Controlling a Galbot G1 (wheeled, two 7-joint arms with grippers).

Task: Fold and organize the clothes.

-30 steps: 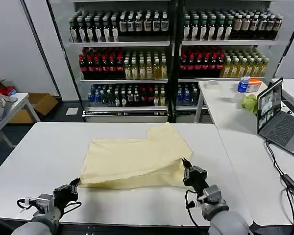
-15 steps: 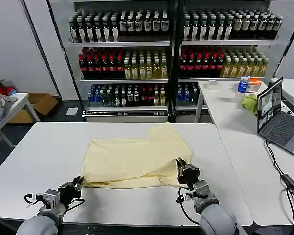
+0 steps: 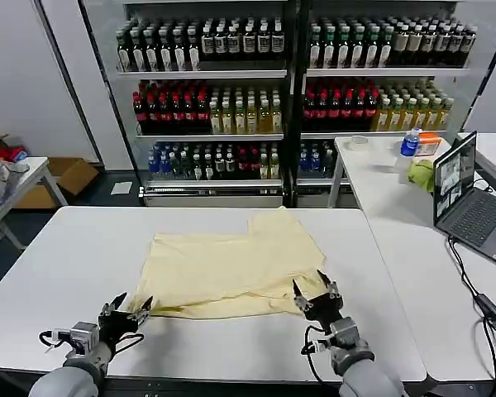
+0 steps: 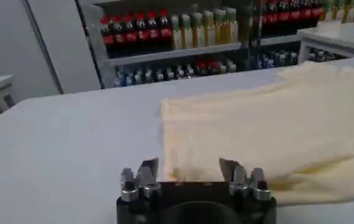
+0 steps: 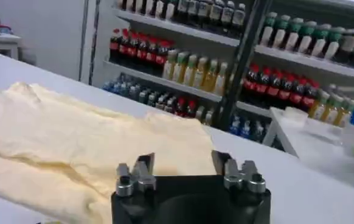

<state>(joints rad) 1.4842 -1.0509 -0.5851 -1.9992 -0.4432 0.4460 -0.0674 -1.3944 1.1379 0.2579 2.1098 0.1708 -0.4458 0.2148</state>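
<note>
Laptop [image 3: 478,207] at right edge of head view is cut off by the frame, and so is the side table [image 3: 8,194] at the left edge; the heap on it is too partial to identify. T-shirt [image 3: 231,265] is folded over itself so lower layers are hidden, neck label can't be made out; in the wrist views its far side runs off the frame. Bottle labels on the shelves [image 3: 289,74] too small to read, both arms cut off at the bottom edge.

no text, label or number is legible anywhere.
</note>
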